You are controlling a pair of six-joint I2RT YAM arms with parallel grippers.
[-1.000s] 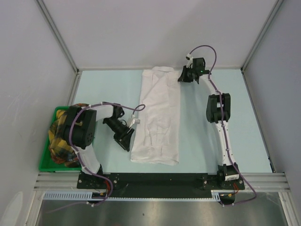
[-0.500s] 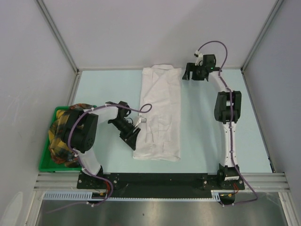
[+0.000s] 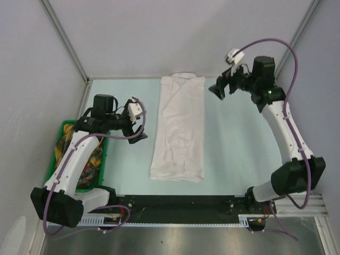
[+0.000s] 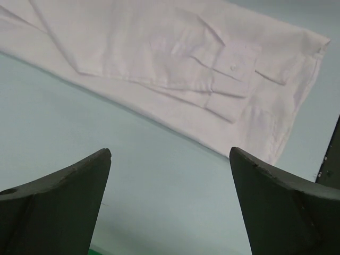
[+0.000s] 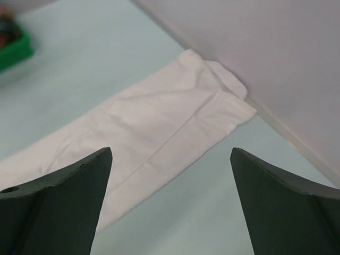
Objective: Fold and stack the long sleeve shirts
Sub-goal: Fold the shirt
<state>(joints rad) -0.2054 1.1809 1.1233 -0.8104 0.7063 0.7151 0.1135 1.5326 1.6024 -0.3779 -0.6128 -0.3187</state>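
Past the green bin (image 3: pixel 49 178) at the far left, the left gripper (image 4: pixel 170 156) hangs spread and empty beside the shirt (image 3: pixel 179 127); a careless pinch at the hem could catch the tucked sleeve (image 4: pixel 212 79) and pull the long fold apart. The shirt lies as a narrow strip down the middle of the table (image 3: pixel 234 159), collar against the back wall (image 3: pixel 159 42), where the right gripper (image 5: pixel 170 156), also spread and empty, has little room, though bare table flanks both sides.

Pale table (image 3: pixel 234 154) carries folded white shirt (image 3: pixel 179 127)
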